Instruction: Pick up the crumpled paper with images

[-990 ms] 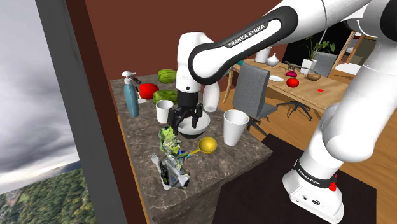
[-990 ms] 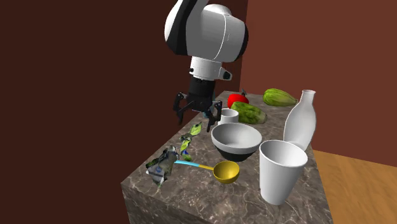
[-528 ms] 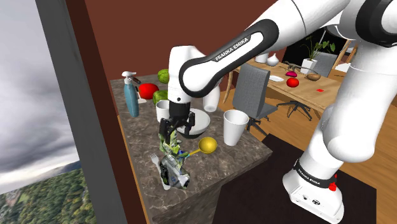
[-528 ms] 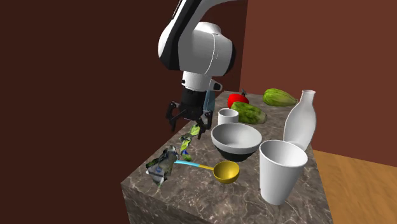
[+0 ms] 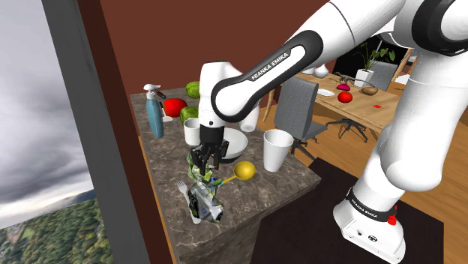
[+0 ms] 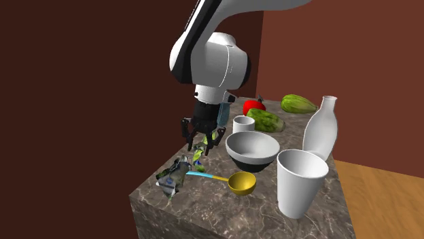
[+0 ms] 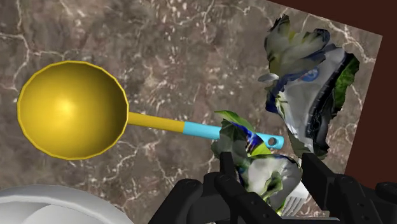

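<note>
I found the tool (image 6: 199,144) low over the dark marbled surface (image 6: 204,204), its 2 fingers apart and straddling the crumpled paper (image 7: 266,181), which lay against the blue end of the yellow ladle (image 7: 70,111). I could not confirm that either finger touched the paper. Another, larger crumpled piece (image 7: 308,89) lay near it at the surface's edge, and 1 white bowl (image 6: 251,151) stood just beside the tool.
</note>
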Controlling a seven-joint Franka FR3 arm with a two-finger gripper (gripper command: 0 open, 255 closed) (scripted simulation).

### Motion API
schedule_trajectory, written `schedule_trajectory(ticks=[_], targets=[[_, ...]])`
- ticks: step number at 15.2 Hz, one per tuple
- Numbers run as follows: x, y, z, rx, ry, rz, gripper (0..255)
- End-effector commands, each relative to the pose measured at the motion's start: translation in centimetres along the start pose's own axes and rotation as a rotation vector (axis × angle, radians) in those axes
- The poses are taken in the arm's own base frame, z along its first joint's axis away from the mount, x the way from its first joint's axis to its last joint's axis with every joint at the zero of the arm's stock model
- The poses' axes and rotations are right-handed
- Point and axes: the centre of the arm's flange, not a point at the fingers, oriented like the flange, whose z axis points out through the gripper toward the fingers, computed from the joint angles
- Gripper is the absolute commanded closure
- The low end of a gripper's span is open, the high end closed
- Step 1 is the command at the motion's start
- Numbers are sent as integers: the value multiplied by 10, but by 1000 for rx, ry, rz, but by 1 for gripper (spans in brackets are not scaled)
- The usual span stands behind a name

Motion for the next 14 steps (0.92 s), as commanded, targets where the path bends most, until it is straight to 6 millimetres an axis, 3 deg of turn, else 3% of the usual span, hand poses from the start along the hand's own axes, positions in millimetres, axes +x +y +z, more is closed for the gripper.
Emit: schedule_trajectory(ticks=[1, 6, 14], targets=[[0, 0, 0, 0, 0, 0, 255], [0, -1, 0, 0, 0, 0, 255], [-5, -9, -41, 0, 0, 0, 255]])
